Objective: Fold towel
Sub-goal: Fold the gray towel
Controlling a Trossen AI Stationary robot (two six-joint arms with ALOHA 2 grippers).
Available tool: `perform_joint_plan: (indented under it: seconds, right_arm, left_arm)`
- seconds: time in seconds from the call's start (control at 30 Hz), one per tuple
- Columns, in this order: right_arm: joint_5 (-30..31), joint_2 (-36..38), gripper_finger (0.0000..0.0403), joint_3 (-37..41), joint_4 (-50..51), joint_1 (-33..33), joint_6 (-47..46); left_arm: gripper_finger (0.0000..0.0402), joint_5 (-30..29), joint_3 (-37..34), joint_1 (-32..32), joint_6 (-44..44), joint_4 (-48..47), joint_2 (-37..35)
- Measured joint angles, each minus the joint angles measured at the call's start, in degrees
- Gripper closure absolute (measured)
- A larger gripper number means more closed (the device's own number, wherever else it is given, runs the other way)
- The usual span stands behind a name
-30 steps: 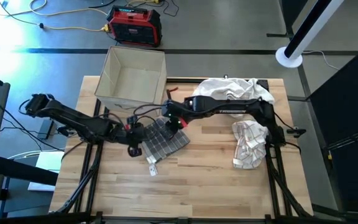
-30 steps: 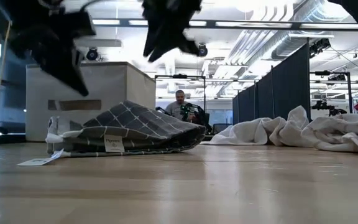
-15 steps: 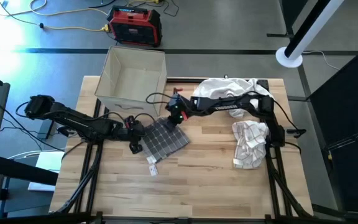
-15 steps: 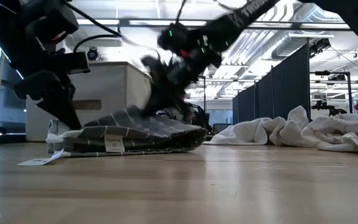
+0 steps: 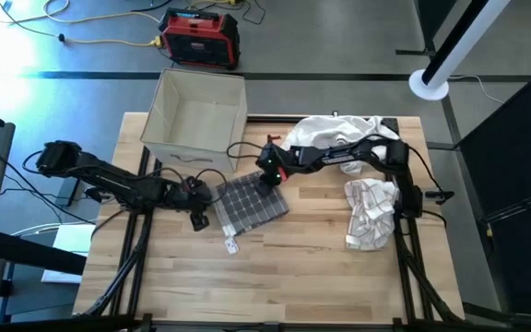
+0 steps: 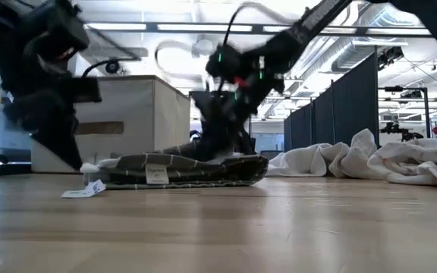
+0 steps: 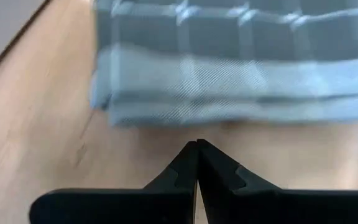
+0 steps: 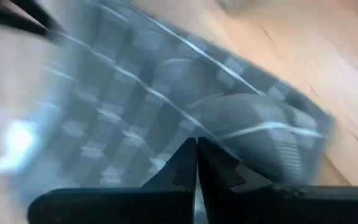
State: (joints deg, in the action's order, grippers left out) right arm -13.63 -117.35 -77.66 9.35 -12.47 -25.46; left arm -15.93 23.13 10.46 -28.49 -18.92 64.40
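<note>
On the wooden table (image 5: pixel 321 267), the grey checked towel (image 5: pixel 252 199) now lies flatter and squarer than a second ago (fold nearly finished), left gripper (image 5: pixel 200 219) beside it and right gripper (image 5: pixel 267 175) upon it, both closed empty.

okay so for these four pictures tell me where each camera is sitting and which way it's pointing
High view: above the table, looking straight down; both arms, left gripper and right gripper flank the checked towel.
Low view: at table-top height, looking level across the table into the room; both arms drop in from above.
Left wrist view: on the left wrist, facing the towel's folded edge past shut fingers.
Right wrist view: on the right wrist, close over the towel; fingers shut.
All four views share the towel.
</note>
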Motion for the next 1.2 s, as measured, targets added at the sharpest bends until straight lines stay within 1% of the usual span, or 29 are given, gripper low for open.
perform_joint_plan:
  seconds: [0.1, 0.17, 0.33, 0.47, 0.6, 0.73, 0.9, 1.03, 1.13, 1.2]
  right_arm:
    - [0.05, 3.97, 0.0403, -1.26, 1.10, 0.35, 0.60]
    - [0.42, 5.07, 0.0403, -1.43, 1.99, 0.26, 2.62]
    - [2.23, 4.89, 0.0403, -1.45, 1.90, -0.69, 4.95]
    - [3.56, 1.66, 0.0403, -1.14, 2.42, -1.11, 5.31]
    - [7.81, -0.61, 0.0403, -1.23, 1.61, -1.83, 7.02]
    - [11.87, -2.90, 0.0403, -1.14, 1.72, -3.92, 7.50]
    - [11.90, -3.76, 0.0403, -1.25, 1.20, -6.29, 4.85]
    - [10.32, -2.51, 0.0403, -1.66, 4.33, -6.79, 5.35]
    - [10.71, 1.79, 0.0403, -2.64, 9.45, -6.36, 5.99]
    - [10.67, 4.98, 0.0403, -2.74, 13.08, -5.72, 4.20]
  left_arm:
    - [0.0401, -0.99, 4.69, 0.09, 0.64, -2.00, -0.40]
    - [0.0401, -2.41, 6.49, 0.07, 3.31, -0.29, -0.39]
    - [0.0401, -1.79, 4.95, -2.16, 12.85, 7.39, 1.31]
    - [0.0401, 0.24, 2.67, -5.49, 12.03, 8.07, 4.40]
    - [0.0401, 0.52, 0.72, -7.28, 10.67, 9.18, 7.76]
    - [0.0402, 3.36, -0.50, -8.16, 10.59, 12.16, 10.69]
    - [0.0402, 5.32, -0.56, -8.21, 10.58, 13.25, 13.07]
    - [0.0402, 5.93, 1.22, -8.40, 10.59, 9.91, 11.31]
    - [0.0402, 5.92, 4.44, -8.64, 10.60, 1.67, 8.76]
    - [0.0402, 5.26, 7.50, -8.66, 10.56, -2.58, 6.71]
